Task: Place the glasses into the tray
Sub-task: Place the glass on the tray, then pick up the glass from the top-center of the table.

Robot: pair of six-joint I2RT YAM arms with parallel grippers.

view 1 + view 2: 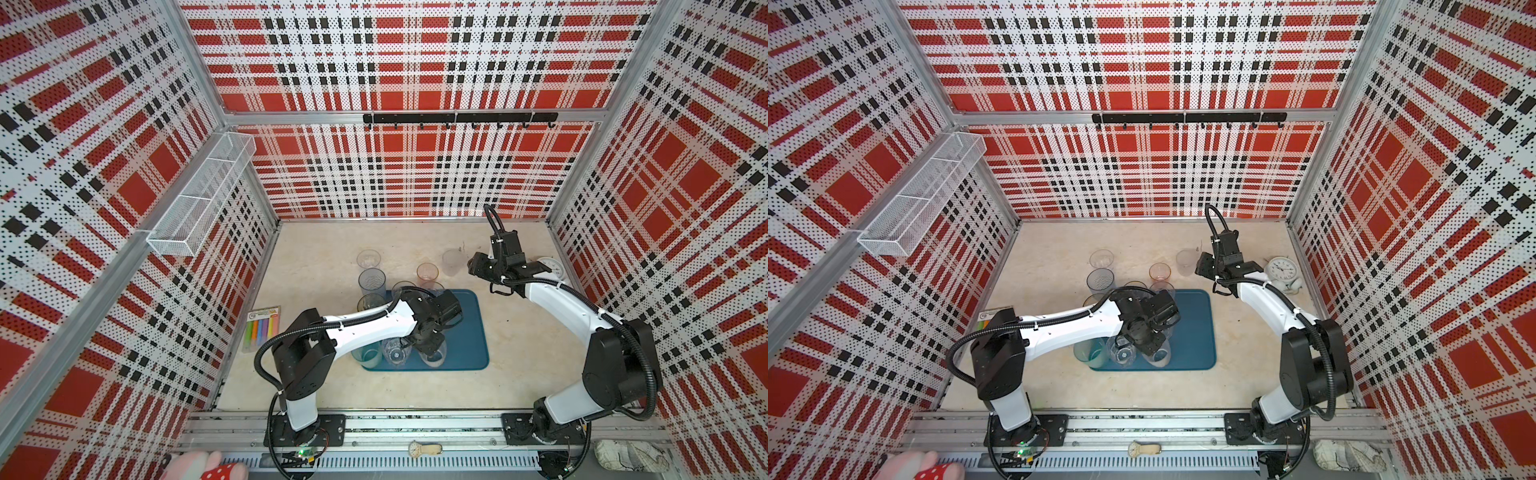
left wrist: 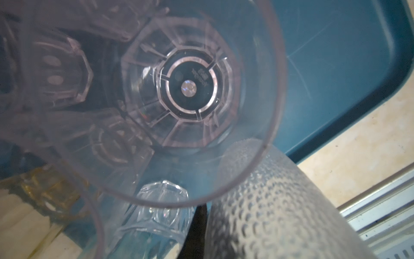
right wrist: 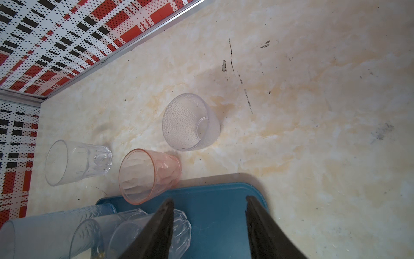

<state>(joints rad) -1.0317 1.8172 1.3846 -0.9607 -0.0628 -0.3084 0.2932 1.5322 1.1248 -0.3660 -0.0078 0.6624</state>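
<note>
Pinching clear glass (image 2: 190, 89) rim w/ L gripper (image 2: 202, 203); R gripper (image 3: 209, 199) parted, empty.

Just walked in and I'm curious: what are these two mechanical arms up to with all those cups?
They are filling the blue tray. The left tool is shut on the rim of a clear faceted glass over the tray. The right tool hangs open and empty near the tray's far corner. A frosted glass, a pink glass and a plain clear glass stand nearby on the table, not yet on the tray.
</note>
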